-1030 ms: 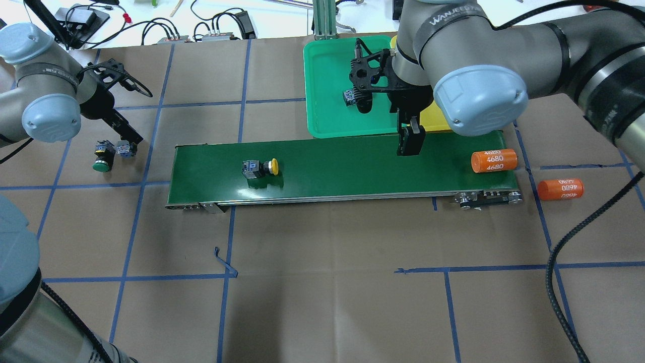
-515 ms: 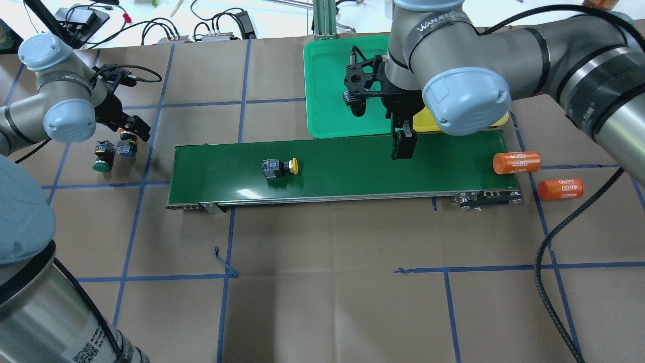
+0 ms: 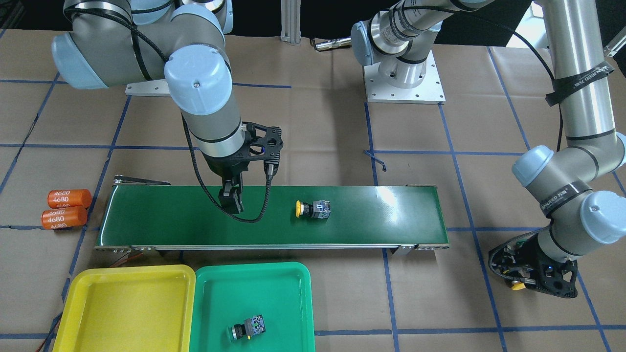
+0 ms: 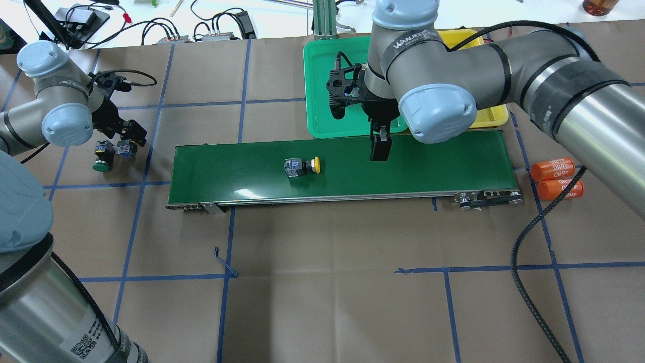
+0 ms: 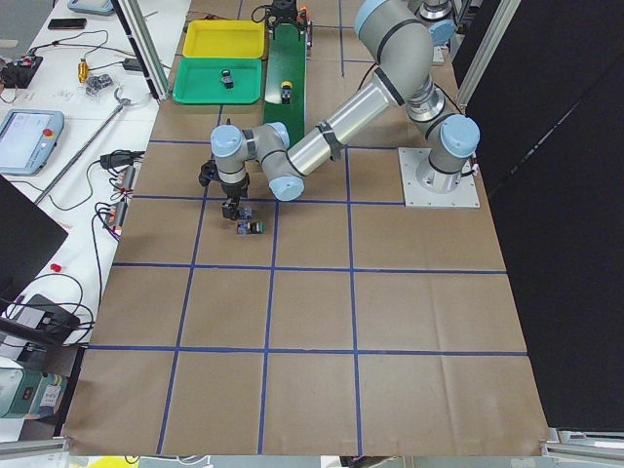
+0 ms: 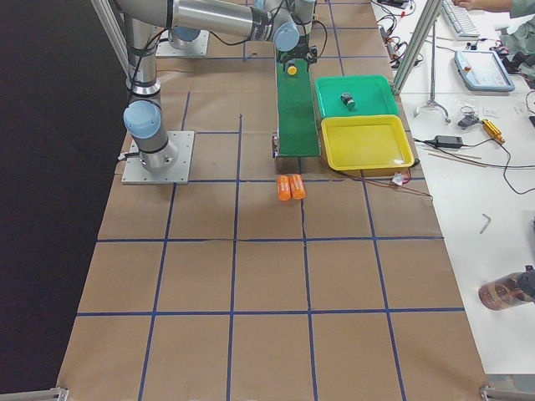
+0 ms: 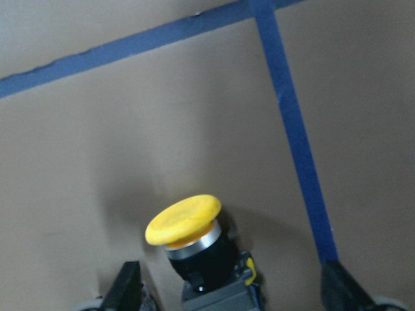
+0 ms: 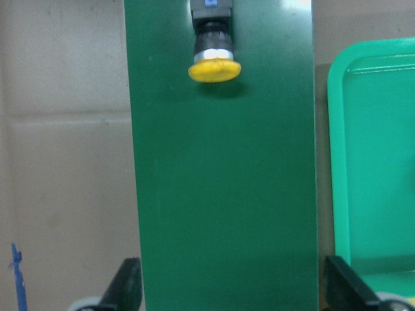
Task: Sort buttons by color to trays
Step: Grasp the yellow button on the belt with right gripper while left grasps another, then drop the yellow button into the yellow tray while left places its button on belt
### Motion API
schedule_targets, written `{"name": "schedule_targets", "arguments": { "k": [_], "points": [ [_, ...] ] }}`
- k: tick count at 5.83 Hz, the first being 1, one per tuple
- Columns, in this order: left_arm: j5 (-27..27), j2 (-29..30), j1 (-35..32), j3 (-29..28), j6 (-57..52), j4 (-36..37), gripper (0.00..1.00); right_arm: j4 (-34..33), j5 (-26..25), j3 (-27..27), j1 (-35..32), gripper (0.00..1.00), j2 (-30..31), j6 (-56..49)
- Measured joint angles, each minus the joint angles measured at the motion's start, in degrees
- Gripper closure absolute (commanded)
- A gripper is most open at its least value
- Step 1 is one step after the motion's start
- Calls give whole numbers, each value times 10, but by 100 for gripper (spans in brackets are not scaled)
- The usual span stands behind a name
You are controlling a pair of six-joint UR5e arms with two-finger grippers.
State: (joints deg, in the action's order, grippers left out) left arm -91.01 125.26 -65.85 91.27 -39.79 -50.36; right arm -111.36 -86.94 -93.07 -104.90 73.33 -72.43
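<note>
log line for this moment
left gripper: open around table yellow button | right gripper: open above conveyor belt | belt yellow button: unpicked | green tray: green button | yellow tray: empty

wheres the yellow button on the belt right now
In the overhead view the yellow button lies on its side near the middle of the conveyor belt, cap pointing toward the right tool, which hangs over the belt on its right.
</note>
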Motion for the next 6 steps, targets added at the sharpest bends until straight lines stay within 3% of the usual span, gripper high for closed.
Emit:
{"name": "schedule_targets", "arguments": {
  "k": [1,2,4,6],
  "points": [
    [0,0,2,3,-2,1,90,-26,1,0,-19,0,-17,30],
    [0,0,2,4,-4,2,100,-48,1,0,-39,0,-35,60],
    [2,-3,2,3,-4,2,100,-67,-1,-5,-60,0,-64,87],
    [4,-43,-13,2,-15,-22,100,-78,-10,-23,-53,31,-69,58]
  ]
}}
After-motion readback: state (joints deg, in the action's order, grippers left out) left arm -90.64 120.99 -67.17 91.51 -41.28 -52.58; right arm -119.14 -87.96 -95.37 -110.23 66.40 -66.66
